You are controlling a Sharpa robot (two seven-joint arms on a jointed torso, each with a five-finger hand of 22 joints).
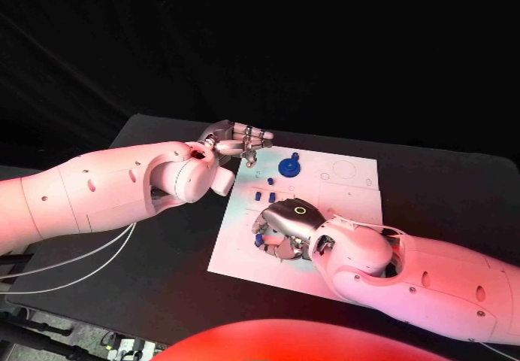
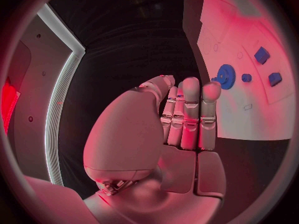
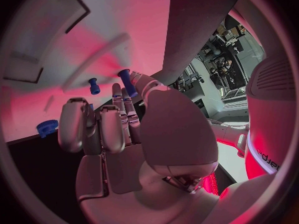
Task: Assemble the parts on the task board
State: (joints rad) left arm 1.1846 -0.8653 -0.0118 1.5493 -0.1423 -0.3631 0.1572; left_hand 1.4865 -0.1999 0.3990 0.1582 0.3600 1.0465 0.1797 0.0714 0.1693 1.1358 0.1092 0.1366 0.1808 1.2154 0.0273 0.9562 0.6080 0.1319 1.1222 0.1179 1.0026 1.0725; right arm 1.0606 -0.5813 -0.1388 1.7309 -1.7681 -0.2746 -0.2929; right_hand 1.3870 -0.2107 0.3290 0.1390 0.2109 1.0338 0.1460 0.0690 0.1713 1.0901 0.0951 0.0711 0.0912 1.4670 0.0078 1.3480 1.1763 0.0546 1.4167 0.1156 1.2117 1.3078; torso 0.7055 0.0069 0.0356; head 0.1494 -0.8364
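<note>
Flat white rectangular task board (image 1: 352, 197): laid mid-table on the black table (image 1: 162, 263).

Blue toothed gear (image 1: 289, 165): seated at the board's far end, just beside the left hand.

Small blue block parts (image 1: 259, 196): two are set side by side on the board between the hands.

Left silver hand (image 1: 233, 141): held at the board's far-left corner, fingers straight and together, nothing grasped.

Right silver hand (image 1: 287, 226): lowered over the board's near-left part, fingers curled. A short blue peg (image 3: 124, 75) is seen at its fingertips; whether it is grasped cannot be told. A second small blue peg (image 3: 93, 85) stands nearby.
</note>
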